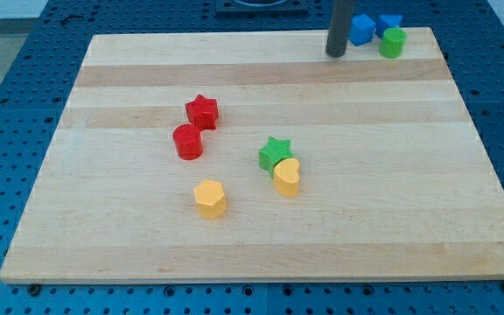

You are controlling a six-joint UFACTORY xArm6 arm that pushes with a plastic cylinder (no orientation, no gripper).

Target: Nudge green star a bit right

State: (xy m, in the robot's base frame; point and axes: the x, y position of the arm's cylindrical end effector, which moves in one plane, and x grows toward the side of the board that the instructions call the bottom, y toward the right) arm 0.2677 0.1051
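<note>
The nudge does not appear to have begun. The green star point(275, 153) sits a little right of the surface's point(103, 245) middle, touching the yellow heart-like block point(288, 176) just below it. The tip point(336, 53) is well apart from it, up at the top edge toward the top right corner, just left of the two blue blocks point(362, 29) and the green cylinder point(393, 42). The arm carries no hand, only a dark rod, standing near upright and holding nothing. To push rightward, the tip would likely need to come round to the star's left side.
</note>
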